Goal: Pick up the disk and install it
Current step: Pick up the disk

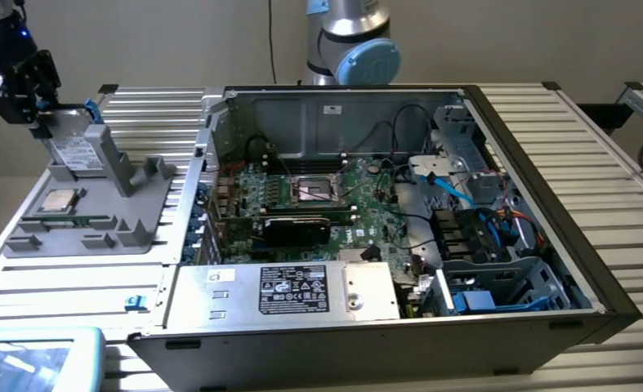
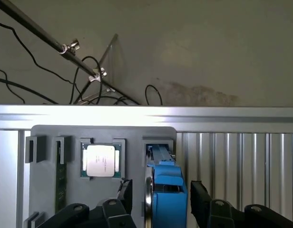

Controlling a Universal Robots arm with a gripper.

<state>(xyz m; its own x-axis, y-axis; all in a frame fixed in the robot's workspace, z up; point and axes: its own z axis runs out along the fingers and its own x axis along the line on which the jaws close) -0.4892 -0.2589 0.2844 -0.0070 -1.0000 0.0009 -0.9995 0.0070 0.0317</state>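
While the disk (image 2: 168,192) stands upright in its grey holder (image 2: 137,135), wide-spread jaws straddle it without touching.

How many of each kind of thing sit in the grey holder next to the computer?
Disk in blue frame: 1
Square silver chip: 1
Green memory stick: 1
Total: 3
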